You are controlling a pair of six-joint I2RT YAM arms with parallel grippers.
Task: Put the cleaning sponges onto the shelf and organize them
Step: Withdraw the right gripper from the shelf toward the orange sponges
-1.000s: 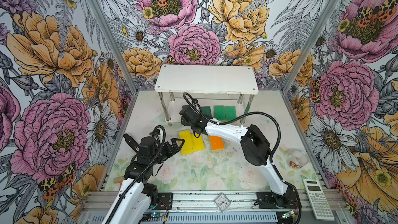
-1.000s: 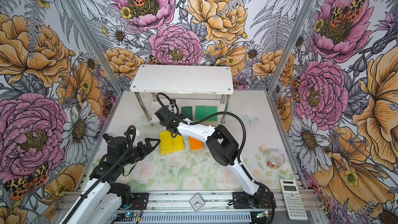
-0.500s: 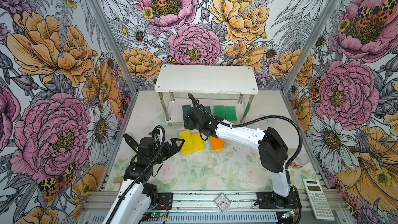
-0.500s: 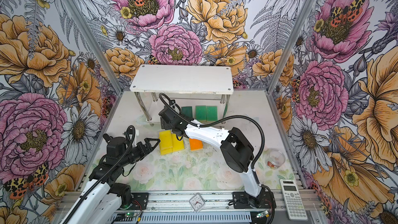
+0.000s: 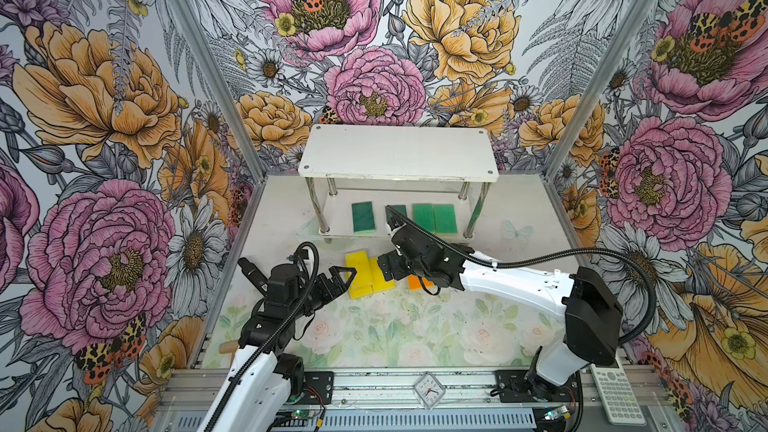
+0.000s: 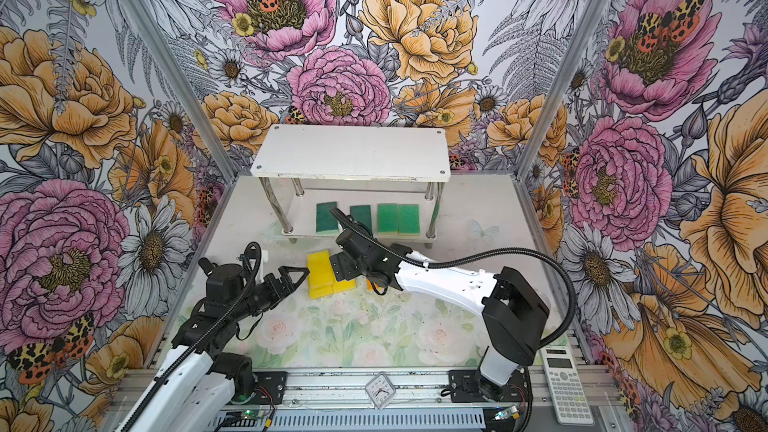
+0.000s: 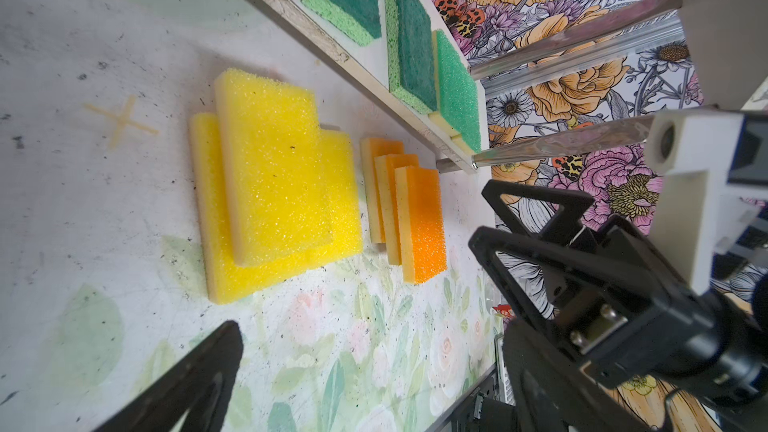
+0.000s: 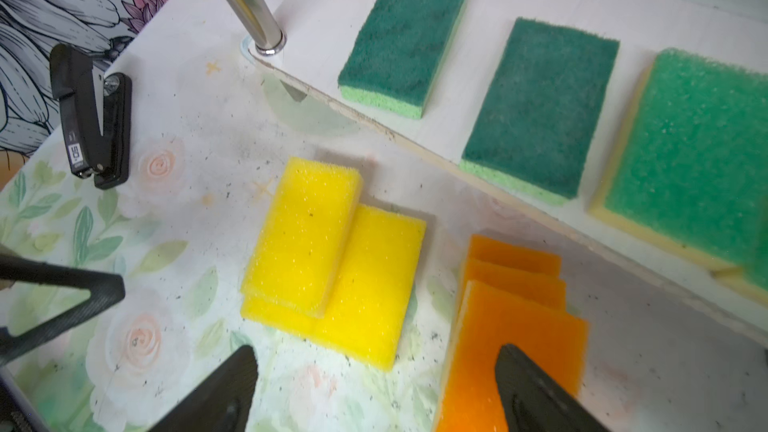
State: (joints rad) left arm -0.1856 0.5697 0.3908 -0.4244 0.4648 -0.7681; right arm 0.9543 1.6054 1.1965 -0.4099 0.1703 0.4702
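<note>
The cleaning sponges [image 5: 424, 218] are split: four green ones are lined on the lower board of the shelf [image 5: 399, 151] at 12 o'clock, while yellow sponges [image 5: 359, 261] and orange sponges [image 8: 523, 317] are stacked on the worktop [image 5: 374, 326] at its 6 o'clock. The right gripper [image 8: 376, 351], above them, and the left gripper [image 7: 357, 272], at their 9 o'clock, are spread wide and empty.

Yellow sponges [image 8: 332, 259], orange sponges [image 8: 511, 317], green sponges [image 8: 540, 105] — white shelf [image 5: 399, 151], pastel rose-print mat [image 5: 395, 334].

Floral wallpaper [image 5: 104, 97] of peonies, daisies and moths covers three walls; a pale rose-printed mat [image 5: 374, 334] lines the floor
</note>
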